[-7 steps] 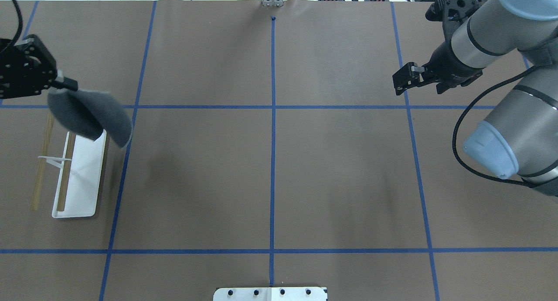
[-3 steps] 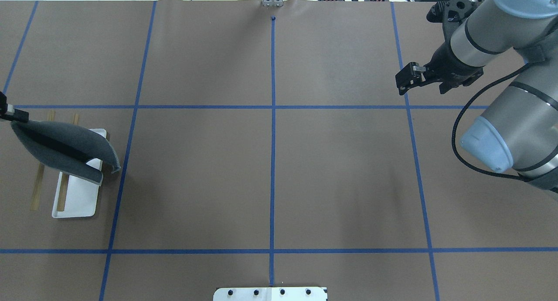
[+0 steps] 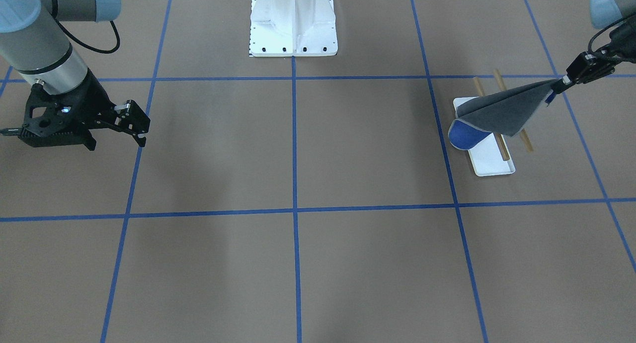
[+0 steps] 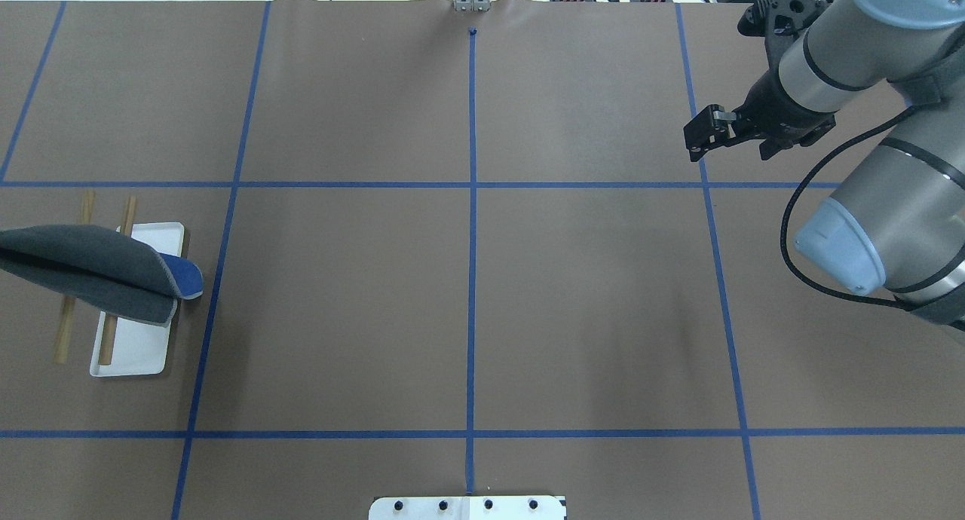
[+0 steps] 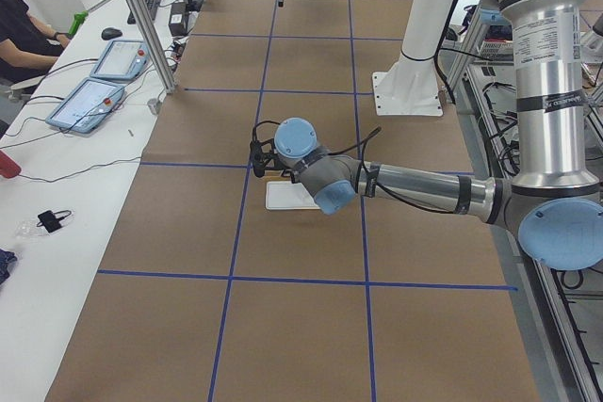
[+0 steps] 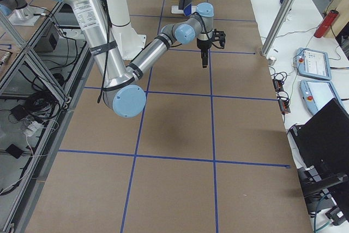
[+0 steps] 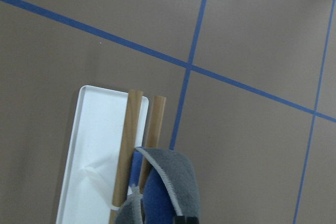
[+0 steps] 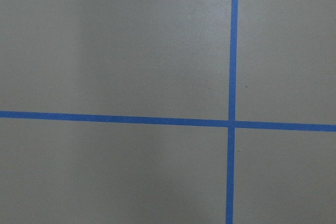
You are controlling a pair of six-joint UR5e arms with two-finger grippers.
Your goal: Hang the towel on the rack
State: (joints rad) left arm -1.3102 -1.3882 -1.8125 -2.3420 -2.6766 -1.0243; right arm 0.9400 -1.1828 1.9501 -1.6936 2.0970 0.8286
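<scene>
Shows a brown paper-covered surface [image 4: 339, 316] marked into squares by blue tape lines [image 4: 471, 279]. Toward the robot's left end, a small rack [image 4: 139, 347]: white tray base with two parallel tan wooden rods [image 4: 65, 335] above it. Over both rods, about midway along them, the towel [image 4: 83, 267], grey side up and folded into a long wedge. On the rack's inner side, over the tray's edge, a rounded flap of the bright blue underside peeking out. On the rack's outer side, past the outer rod, the wedge narrowing to a single corner, pinched tight in the left pincer [image 3: 557, 86]; out of frame from overhead, plain from the front. Actual contact between cloth and rods: cannot be told. From the left wrist camera, the same tray and rods seen lengthwise, with the cloth's pale stitched edging curving across in front of them. Well apart from the rack, at the opposite end of the surface, the right pincer [image 4: 697, 139], gripping nothing, hovering over bare paper near a tape crossing. Fingers there wide open. Between the rack and the right pincer, at the robot's edge, a white bolted pedestal [image 3: 293, 25].
</scene>
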